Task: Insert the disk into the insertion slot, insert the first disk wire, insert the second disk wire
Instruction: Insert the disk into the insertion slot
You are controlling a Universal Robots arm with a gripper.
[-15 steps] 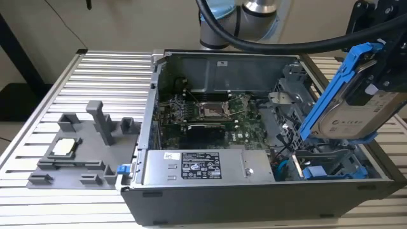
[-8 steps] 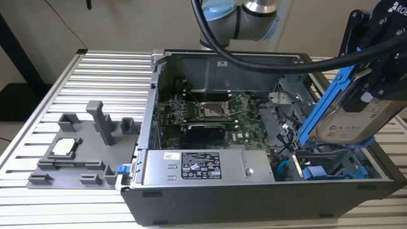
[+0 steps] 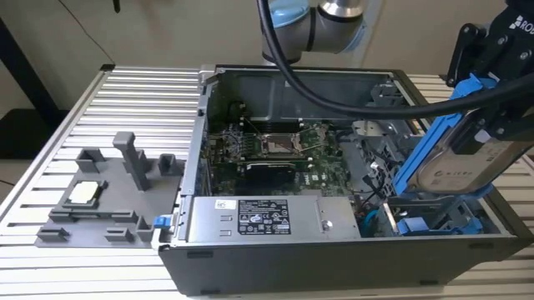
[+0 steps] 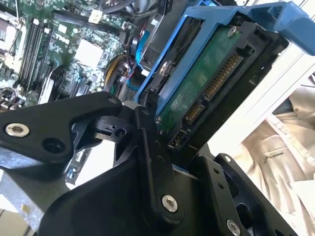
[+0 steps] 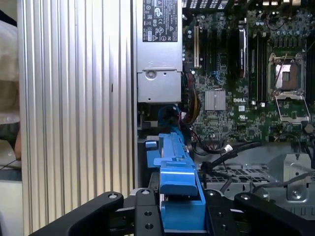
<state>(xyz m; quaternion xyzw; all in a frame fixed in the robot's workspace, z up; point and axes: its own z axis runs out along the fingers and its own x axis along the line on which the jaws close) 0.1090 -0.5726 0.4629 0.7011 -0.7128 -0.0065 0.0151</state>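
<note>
Exterior view: the disk (image 3: 454, 153), in its blue frame, hangs tilted above the end of the computer case (image 3: 292, 265) at the exterior view's right. The gripper (image 3: 491, 94) clamps its upper end. Under it lies the insertion slot (image 3: 446, 211), beside another blue carrier (image 3: 414, 225). The case rests on a ribbed table (image 3: 134, 94).

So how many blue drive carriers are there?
2. One carrier frames the disk gripped in the pincer over the computer case; the other carrier sits inside that case, below it. Others could be hidden.
</note>
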